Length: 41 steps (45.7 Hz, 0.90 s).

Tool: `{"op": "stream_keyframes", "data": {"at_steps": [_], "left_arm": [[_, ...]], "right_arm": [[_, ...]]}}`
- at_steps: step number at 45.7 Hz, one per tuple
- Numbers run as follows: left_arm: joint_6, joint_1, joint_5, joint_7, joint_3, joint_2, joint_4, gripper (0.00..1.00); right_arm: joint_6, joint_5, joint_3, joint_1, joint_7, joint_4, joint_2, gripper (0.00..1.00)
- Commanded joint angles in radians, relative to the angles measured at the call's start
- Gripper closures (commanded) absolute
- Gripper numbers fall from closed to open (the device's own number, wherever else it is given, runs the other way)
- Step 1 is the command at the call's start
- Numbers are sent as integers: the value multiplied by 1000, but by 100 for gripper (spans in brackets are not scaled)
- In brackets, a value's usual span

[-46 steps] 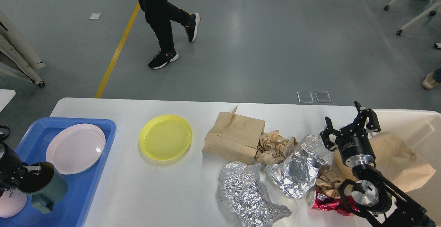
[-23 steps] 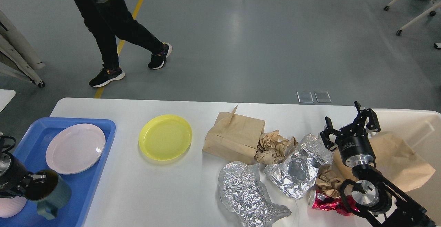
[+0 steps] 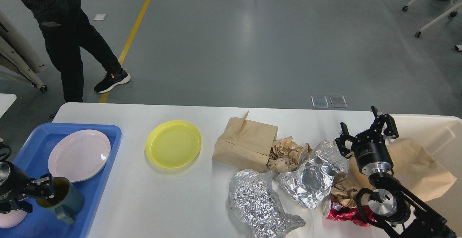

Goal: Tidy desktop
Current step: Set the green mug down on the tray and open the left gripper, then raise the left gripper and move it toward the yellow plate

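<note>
At lower left my left tool (image 3: 45,191) clamps a dark mug (image 3: 63,200) over the blue tray (image 3: 101,180); my right tool (image 3: 366,135) hangs apart above the table (image 3: 162,202).

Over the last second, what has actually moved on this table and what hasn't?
The left gripper, shut on the dark green mug, has carried it lower and slightly rightward over the blue tray, turning it more upright. Behind the table, the person walked left. The right gripper, jaws open, has not moved, and the yellow plate, paper bag and foil stayed put.
</note>
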Motion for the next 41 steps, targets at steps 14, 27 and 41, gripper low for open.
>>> {"op": "stream_keyframes", "data": {"at_steps": [14,27,41], "left_arm": [[-84,-400,-46,-12,313,27,-186,8],[-81,-931,-314,-9,576,-237,-516,7],[-84,-1310,-551,-9,538,-587,-787,7]], "right_arm": [[0,0,0,-1,0,0,0,0],[0,0,0,0,0,0,0,0],[0,0,0,0,0,0,0,0]]}}
